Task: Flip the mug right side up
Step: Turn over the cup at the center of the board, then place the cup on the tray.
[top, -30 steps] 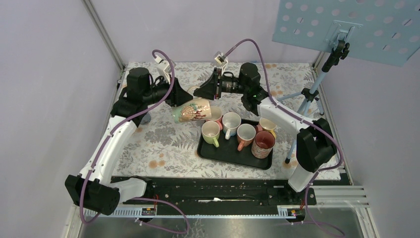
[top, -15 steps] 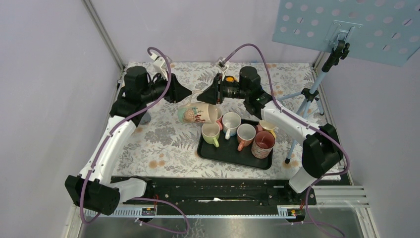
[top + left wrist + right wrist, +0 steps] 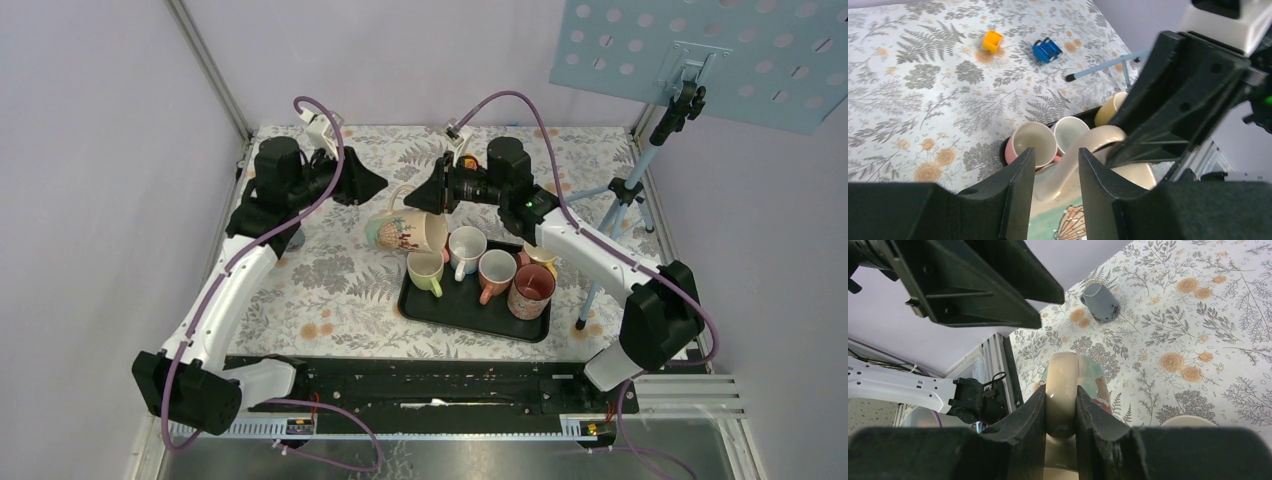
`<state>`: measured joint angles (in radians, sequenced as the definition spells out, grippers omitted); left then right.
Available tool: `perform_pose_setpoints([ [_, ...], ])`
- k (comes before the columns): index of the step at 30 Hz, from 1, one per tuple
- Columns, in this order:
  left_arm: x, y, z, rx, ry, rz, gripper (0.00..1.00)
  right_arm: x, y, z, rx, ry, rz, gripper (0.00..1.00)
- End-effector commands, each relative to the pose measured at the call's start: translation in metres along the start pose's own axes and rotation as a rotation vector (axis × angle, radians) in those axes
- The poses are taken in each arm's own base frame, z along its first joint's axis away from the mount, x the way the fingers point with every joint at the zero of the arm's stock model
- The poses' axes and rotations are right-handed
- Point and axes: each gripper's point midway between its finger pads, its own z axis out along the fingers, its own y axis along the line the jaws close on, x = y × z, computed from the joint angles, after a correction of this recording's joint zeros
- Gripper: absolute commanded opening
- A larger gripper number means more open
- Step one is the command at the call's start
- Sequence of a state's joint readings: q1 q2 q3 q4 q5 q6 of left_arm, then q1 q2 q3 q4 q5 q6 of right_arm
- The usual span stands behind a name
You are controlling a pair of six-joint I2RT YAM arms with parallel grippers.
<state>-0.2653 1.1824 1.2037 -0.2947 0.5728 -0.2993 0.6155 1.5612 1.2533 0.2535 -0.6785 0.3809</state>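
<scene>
Status: mug (image 3: 407, 235) is off the worktop (image 3: 330, 295), hanging in the air just left of the tray (image 3: 470, 326), near the pink cup (image 3: 1030, 142) at the tray's corner. Right pincer (image 3: 1061, 400) is clamped tight on the handle (image 3: 1062, 372), both fingers flat against the loop, so that grip carries the full weight. Left pincer (image 3: 1055, 167) has a narrow gap and holds nothing. You see the handle through the gap in the left wrist cam, but the top view shows it standing apart from the mug. The mug isn't upright yet: the body is tilted roughly on its side, painted wall facing the cam, rim toward the tray. My read is approx halfway. The lift and pickup are done. Left to do: you finish the rotation so the mouth faces up, set the base on the worktop w/o clipping the tray cups, then release. Can't tell the exact tilt angle from these views.
</scene>
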Motion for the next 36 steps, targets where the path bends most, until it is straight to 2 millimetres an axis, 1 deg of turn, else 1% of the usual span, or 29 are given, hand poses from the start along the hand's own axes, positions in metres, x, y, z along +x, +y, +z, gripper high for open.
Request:
perform_pose_setpoints([
  [1,-0.029,0.005,-0.011,-0.102,-0.118,-0.031,0.44,-0.058,0.048,-0.02,-0.054,-0.139,-0.124,0.0],
  [4,-0.029,0.012,-0.017,-0.173,-0.129,-0.068,0.51,-0.057,0.051,-0.024,-0.035,-0.123,-0.122,0.0],
  [5,-0.028,0.015,-0.019,-0.195,-0.127,-0.08,0.57,-0.056,0.051,-0.026,-0.027,-0.118,-0.12,0.0],
  [8,-0.015,0.018,-0.022,-0.239,-0.085,-0.101,0.61,-0.055,0.057,-0.031,-0.012,-0.106,-0.116,0.0],
  [10,-0.003,0.019,-0.025,-0.267,-0.052,-0.124,0.64,-0.054,0.06,-0.035,0.006,-0.092,-0.11,0.0],
  [13,0.013,0.015,-0.029,-0.291,-0.021,-0.143,0.64,-0.049,0.064,-0.042,0.023,-0.073,-0.097,0.0],
  [15,0.024,0.007,-0.031,-0.275,-0.007,-0.152,0.64,-0.047,0.068,-0.047,0.029,-0.064,-0.088,0.0],
  [17,0.034,-0.001,-0.031,-0.256,0.009,-0.156,0.64,-0.04,0.07,-0.055,0.051,-0.034,-0.069,0.0],
  [19,0.041,-0.004,-0.032,-0.251,0.019,-0.164,0.63,-0.032,0.073,-0.062,0.069,-0.005,-0.055,0.0],
  [22,0.047,-0.008,-0.031,-0.235,0.026,-0.167,0.63,-0.022,0.077,-0.074,0.088,0.025,-0.038,0.0],
  [29,0.051,-0.02,-0.029,-0.188,0.04,-0.16,0.63,0.002,0.08,-0.097,0.153,0.052,-0.024,0.0],
  [31,0.058,-0.025,-0.028,-0.167,0.055,-0.169,0.62,0.011,0.078,-0.102,0.17,0.064,-0.02,0.0],
  [36,0.082,-0.044,-0.026,-0.103,0.092,-0.206,0.62,0.037,0.073,-0.114,0.21,0.109,-0.006,0.0],
])
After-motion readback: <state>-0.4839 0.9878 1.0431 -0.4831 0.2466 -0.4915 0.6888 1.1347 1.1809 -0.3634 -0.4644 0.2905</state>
